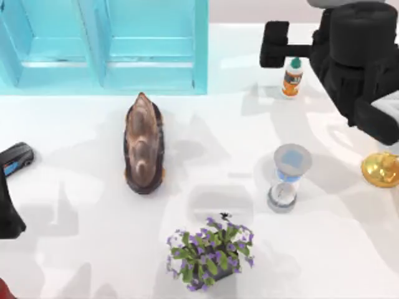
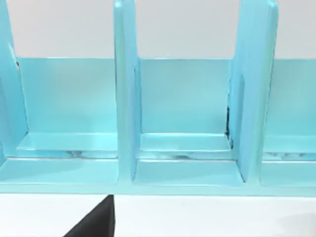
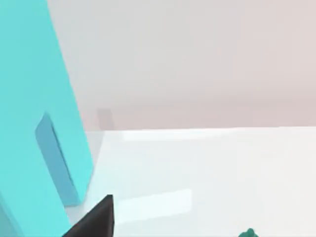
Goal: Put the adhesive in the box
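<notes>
White tabletop [image 1: 93,249], soft shadows, pale plain wall [image 3: 197,59] behind
</notes>
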Controlling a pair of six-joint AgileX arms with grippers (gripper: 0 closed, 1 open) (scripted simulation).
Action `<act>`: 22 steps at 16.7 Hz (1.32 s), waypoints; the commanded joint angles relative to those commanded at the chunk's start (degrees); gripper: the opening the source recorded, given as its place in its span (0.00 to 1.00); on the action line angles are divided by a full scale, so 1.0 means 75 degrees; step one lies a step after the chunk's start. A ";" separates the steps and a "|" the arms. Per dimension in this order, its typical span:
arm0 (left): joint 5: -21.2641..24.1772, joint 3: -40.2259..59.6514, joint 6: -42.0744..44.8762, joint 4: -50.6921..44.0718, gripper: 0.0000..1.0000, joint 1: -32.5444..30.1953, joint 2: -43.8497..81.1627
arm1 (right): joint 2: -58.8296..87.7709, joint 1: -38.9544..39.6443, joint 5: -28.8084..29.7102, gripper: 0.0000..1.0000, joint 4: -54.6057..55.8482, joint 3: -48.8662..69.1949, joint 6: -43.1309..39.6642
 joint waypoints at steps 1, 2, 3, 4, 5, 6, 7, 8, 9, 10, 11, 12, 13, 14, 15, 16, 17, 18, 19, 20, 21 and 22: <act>0.0000 0.0000 0.0000 0.0000 1.00 0.0000 0.0000 | 0.0598 -0.0028 0.0041 1.00 0.0138 0.0113 0.0019; 0.0000 0.0000 0.0000 0.0000 1.00 0.0000 0.0000 | 0.1117 -0.0065 0.0081 1.00 0.0257 0.0171 0.0039; 0.0000 0.0000 0.0000 0.0000 1.00 0.0000 0.0000 | 0.1551 -0.0106 0.0119 1.00 0.0353 0.0181 0.0061; 0.0000 0.0000 0.0000 0.0000 1.00 0.0000 0.0000 | 0.1906 -0.0145 0.0155 1.00 0.0428 0.0162 0.0082; 0.0000 0.0000 0.0000 0.0000 1.00 0.0000 0.0000 | 0.2182 -0.0173 0.0186 1.00 0.0484 0.0125 0.0101; 0.0000 0.0000 0.0000 0.0000 1.00 0.0000 0.0000 | 0.2377 -0.0189 0.0210 1.00 0.0522 0.0083 0.0116; 0.0000 0.0000 0.0000 0.0000 1.00 0.0000 0.0000 | 0.2490 -0.0195 0.0226 1.00 0.0541 0.0051 0.0126; 0.0000 0.0000 0.0000 0.0000 1.00 0.0000 0.0000 | 0.2526 -0.0196 0.0231 1.00 0.0546 0.0039 0.0129; 0.0000 0.0000 0.0000 0.0000 1.00 0.0000 0.0000 | 0.2526 -0.0196 0.0231 1.00 0.0546 0.0039 0.0129; 0.0000 0.0000 0.0000 0.0000 1.00 0.0000 0.0000 | 0.2526 -0.0196 0.0231 1.00 0.0546 0.0039 0.0129; 0.0000 0.0000 0.0000 0.0000 1.00 0.0000 0.0000 | 0.2526 -0.0196 0.0231 1.00 0.0546 0.0039 0.0129; 0.0000 0.0000 0.0000 0.0000 1.00 0.0000 0.0000 | 0.2513 -0.0160 0.0220 1.00 0.0534 0.0033 0.0125; 0.0000 0.0000 0.0000 0.0000 1.00 0.0000 0.0000 | 0.2507 -0.0158 0.0226 1.00 0.0515 0.0042 0.0128; 0.0000 0.0000 0.0000 0.0000 1.00 0.0000 0.0000 | 0.2483 -0.0145 0.0259 1.00 0.0419 0.0099 0.0140; 0.0000 0.0000 0.0000 0.0000 1.00 0.0000 0.0000 | 0.2468 -0.0124 0.0312 1.00 0.0260 0.0223 0.0160; 0.0000 0.0000 0.0000 0.0000 1.00 0.0000 0.0000 | 0.2482 -0.0088 0.0374 1.00 0.0079 0.0410 0.0188; 0.0000 0.0000 0.0000 0.0000 1.00 0.0000 0.0000 | 0.2556 -0.0036 0.0435 1.00 -0.0085 0.0655 0.0219; 0.0000 0.0000 0.0000 0.0000 1.00 0.0000 0.0000 | 0.2704 0.0016 0.0485 1.00 -0.0220 0.0943 0.0242; 0.0000 0.0000 0.0000 0.0000 1.00 0.0000 0.0000 | 0.2919 0.0043 0.0510 1.00 -0.0313 0.1261 0.0253; 0.0000 0.0000 0.0000 0.0000 1.00 0.0000 0.0000 | 0.3197 0.0035 0.0500 1.00 -0.0346 0.1592 0.0247; 0.0000 0.0000 0.0000 0.0000 1.00 0.0000 0.0000 | 0.3515 -0.0014 0.0455 1.00 -0.0329 0.1912 0.0223; 0.0000 0.0000 0.0000 0.0000 1.00 0.0000 0.0000 | 0.3848 -0.0096 0.0373 1.00 -0.0272 0.2198 0.0177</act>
